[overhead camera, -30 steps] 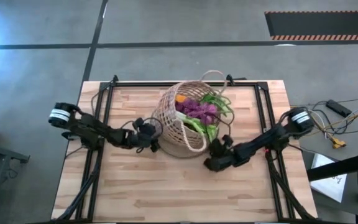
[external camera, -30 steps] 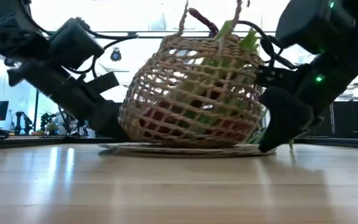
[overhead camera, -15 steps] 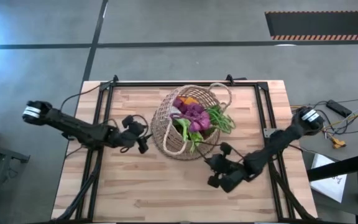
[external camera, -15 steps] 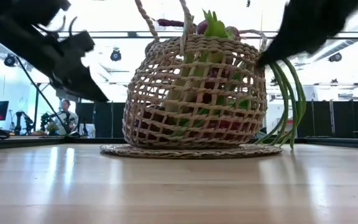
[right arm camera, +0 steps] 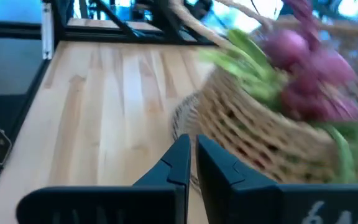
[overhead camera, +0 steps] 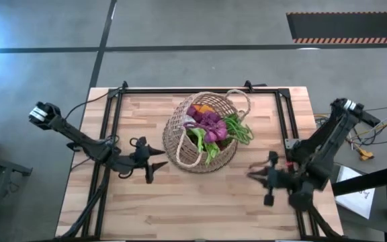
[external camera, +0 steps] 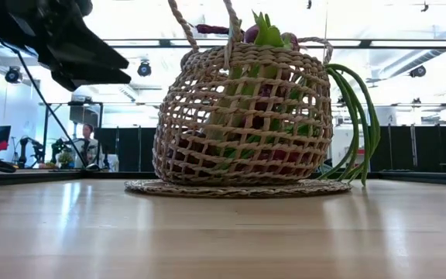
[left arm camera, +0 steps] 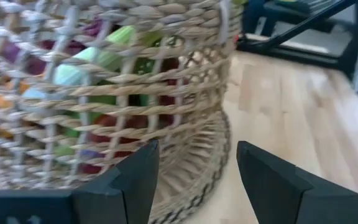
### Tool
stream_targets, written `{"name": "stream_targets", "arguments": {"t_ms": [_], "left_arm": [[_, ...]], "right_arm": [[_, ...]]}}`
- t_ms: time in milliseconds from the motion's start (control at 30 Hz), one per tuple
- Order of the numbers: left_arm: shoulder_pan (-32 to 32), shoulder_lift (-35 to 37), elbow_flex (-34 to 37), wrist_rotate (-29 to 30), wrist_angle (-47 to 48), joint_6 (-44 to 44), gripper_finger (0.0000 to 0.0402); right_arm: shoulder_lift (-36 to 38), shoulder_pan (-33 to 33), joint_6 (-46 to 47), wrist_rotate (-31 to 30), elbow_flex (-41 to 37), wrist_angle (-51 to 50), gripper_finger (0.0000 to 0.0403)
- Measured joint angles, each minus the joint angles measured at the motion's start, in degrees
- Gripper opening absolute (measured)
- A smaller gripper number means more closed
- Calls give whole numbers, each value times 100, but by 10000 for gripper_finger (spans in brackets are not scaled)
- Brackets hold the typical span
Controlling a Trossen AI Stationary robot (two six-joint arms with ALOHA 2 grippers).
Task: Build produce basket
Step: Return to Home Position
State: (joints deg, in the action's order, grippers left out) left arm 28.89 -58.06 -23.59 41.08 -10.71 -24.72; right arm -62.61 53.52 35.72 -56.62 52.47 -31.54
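The basket, a round tan wicker one with an open weave, stood upright near the middle of the surface, a little toward the far edge, on a flat woven disc. It held the produce: purple bulbs heaped in the centre, something orange at the far rim, and long green stalks that spilled over the rim on my right and drooped down the outside wall. I judged the filling done, since every item I could see was inside it or hanging from it.

My left pincer hung just beside the basket's left wall without touching it. Its fingers were half open with nothing between them, and its wrist view looked straight into the weave. My right pincer was well apart from the basket, toward the near right corner, its fingers drawn almost together on nothing. Both being off the wicker fitted a retreat to rest, which I read as the step in hand. The drooping stalks were the one thing I would watch, because an arm swinging near them could tug the basket off its disc.
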Motion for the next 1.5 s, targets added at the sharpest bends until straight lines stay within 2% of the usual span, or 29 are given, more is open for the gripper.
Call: {"name": "stream_targets", "arguments": {"t_ms": [167,333,400,533,667,900,967,1100,1200,1400,1500], "left_arm": [[109,-203,0,4,-372,17,201],[-5,-102,6,3,-380,50,201],[-94,38,33,-14,-374,240,201],[-411,389,89,-339,-380,496,201],[-955,824,239,-956,-407,606,201],[-1964,1684,765,-2016,-563,620,200],[-2283,1957,929,-2387,-573,638,195],[-2952,2486,1249,-3157,-708,730,164],[-3448,2865,1440,-3550,-788,853,123],[-4300,3417,1777,-4524,-764,1034,15],[-4542,3642,1896,-5058,-717,1038,7]], "right_arm": [[1353,-42,703,251,-1209,-81,18],[2691,-155,487,311,-2315,540,18],[3192,-228,174,532,-2687,947,18],[4074,-642,-928,1673,-3388,2233,17],[4666,-1509,-2050,3084,-3949,3366,17],[5435,-3477,-2805,5240,-4238,3405,17],[5698,-4010,-2988,5673,-4229,3295,17],[6227,-4853,-3038,6221,-4205,2917,17],[6255,-5239,-2979,6543,-4276,2663,17],[6161,-5536,-2991,6598,-4389,2794,17],[6257,-5539,-2986,6609,-4423,2710,17]]}}
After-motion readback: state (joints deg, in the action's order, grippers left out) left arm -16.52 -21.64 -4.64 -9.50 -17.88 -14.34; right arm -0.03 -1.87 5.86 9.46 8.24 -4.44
